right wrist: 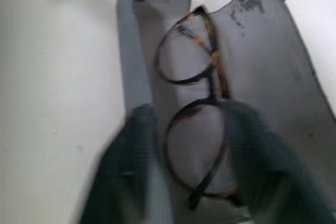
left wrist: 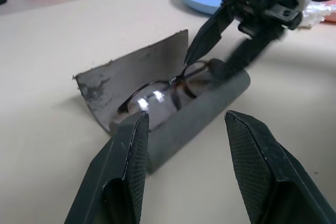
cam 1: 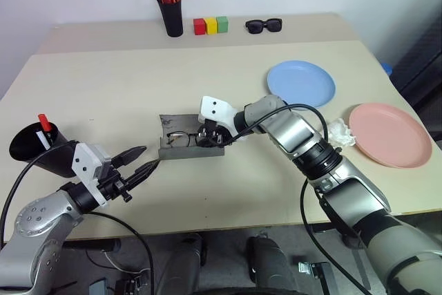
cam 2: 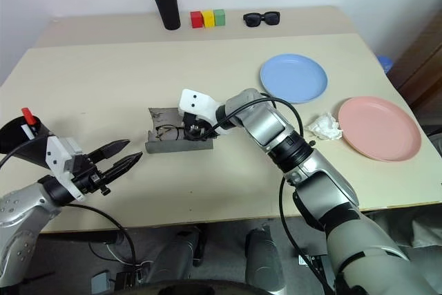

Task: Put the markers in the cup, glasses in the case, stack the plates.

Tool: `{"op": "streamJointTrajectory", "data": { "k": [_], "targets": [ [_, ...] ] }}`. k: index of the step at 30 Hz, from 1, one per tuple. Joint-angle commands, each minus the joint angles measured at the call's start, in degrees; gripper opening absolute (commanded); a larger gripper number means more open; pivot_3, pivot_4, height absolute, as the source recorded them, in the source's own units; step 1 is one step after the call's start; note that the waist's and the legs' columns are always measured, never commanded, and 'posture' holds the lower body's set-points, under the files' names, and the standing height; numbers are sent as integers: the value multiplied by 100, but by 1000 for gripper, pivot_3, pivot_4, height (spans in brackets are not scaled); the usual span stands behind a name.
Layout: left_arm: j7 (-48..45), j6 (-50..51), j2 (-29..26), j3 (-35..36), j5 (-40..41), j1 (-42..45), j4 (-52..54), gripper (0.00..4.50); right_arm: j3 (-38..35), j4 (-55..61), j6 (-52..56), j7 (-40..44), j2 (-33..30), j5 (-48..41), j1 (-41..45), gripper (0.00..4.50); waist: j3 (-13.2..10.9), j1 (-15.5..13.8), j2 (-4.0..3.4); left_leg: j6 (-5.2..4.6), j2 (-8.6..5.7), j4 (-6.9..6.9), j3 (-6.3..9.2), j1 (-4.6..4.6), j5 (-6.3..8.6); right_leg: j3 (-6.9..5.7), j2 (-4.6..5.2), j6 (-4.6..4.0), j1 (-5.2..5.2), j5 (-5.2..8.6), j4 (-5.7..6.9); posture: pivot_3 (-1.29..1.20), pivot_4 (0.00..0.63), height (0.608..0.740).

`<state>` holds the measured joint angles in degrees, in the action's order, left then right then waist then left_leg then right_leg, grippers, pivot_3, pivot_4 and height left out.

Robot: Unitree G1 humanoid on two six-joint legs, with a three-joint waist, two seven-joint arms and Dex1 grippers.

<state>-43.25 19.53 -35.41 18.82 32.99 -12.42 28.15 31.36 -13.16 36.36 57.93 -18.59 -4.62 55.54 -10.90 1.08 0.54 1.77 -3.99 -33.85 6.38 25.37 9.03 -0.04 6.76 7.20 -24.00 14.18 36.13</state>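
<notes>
The grey case (cam 1: 185, 151) lies open at the table's middle with the tortoiseshell-framed glasses (cam 1: 181, 138) lying inside it. My right gripper (cam 1: 207, 137) hangs over the case's right end, its fingers (right wrist: 136, 150) open on either side of one lens. My left gripper (cam 1: 148, 157) is open and empty, just left of the case and pointing at it. The black cup (cam 1: 31, 153) sits tilted at the far left behind my left arm, holding a red marker (cam 1: 44, 122) and a white marker (cam 1: 43, 139). The light blue plate (cam 1: 301, 83) and the pink plate (cam 1: 389, 134) lie apart on the right.
A tall black pen holder (cam 1: 170, 15) with orange-capped pens, three coloured blocks (cam 1: 210, 25) and black sunglasses (cam 1: 263, 25) line the table's far edge. A crumpled white tissue (cam 1: 340, 132) lies between the plates, beside my right forearm.
</notes>
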Motion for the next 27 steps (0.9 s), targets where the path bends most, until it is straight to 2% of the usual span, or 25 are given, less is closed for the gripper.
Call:
{"op": "streamJointTrajectory", "data": {
  "k": [1, 5, 6, 7, 10, 15, 20, 27],
  "targets": [
    [302, 212, -22, -45, -16, 289, 97, 2341, -322, 602, -42, -13, -45, -58, -36, 3213, 0, -17, 0, 0, 0, 0, 0, 0, 0, -1, 0, 1, 0, 0, 1, 0, 150, 740],
    [962, 1080, -54, -277, 11, 1045, -44, 2341, -769, 1604, 10, -11, -469, -258, -585, 3213, 1, -73, 2, 1, -5, -4, 1, 0, -1, -3, -1, 7, 6, -3, 0, 0, 150, 740],
    [1061, 1248, -17, -294, 106, 1221, -74, 1816, -835, 1832, -8, -10, -588, -279, -750, 3265, 3, -75, 7, 0, -9, -5, 4, 0, -2, -6, 0, 17, 16, -8, -1, 0, 150, 740],
    [1149, 1438, 34, -299, 263, 1437, -96, 1578, -909, 2087, -27, -10, -730, -301, -950, 3265, 4, -53, 8, 1, -9, -8, 3, -1, -1, -7, 0, 20, 19, -8, -4, 0, 150, 740],
    [1578, 1852, 213, -445, 280, 2216, -297, 75, -1178, 2823, 72, -85, -1099, -418, -1544, 3265, 3, -52, 10, 0, -10, -10, 7, -1, -2, -10, 0, 23, 43, -8, -2, 0, 150, 740],
    [2196, 2250, 318, -867, -233, 3272, -872, 28, -1474, 3615, 373, -222, -1440, -621, -2121, 3265, 2, -3, 9, -3, -5, -8, 4, -6, -5, -8, -2, 26, 41, -9, 2, 0, 150, 740],
    [2687, 3673, 702, -1245, -317, 5107, -2527, 28, -2015, 4448, 747, -472, -1805, -882, -2808, 3265, -3, -141, 22, -3, -12, -25, 21, -3, -6, -23, -5, 34, 61, -5, 0, 0, 150, 740],
    [2419, 3940, 864, -1698, -742, 6304, -4040, 28, -2578, 4872, 634, -760, -2138, -993, -3548, 3265, -7, -142, 29, -3, -15, -28, 14, -2, -6, -21, 1, 41, 60, -3, -1, 0, 150, 740]
  ]
}}
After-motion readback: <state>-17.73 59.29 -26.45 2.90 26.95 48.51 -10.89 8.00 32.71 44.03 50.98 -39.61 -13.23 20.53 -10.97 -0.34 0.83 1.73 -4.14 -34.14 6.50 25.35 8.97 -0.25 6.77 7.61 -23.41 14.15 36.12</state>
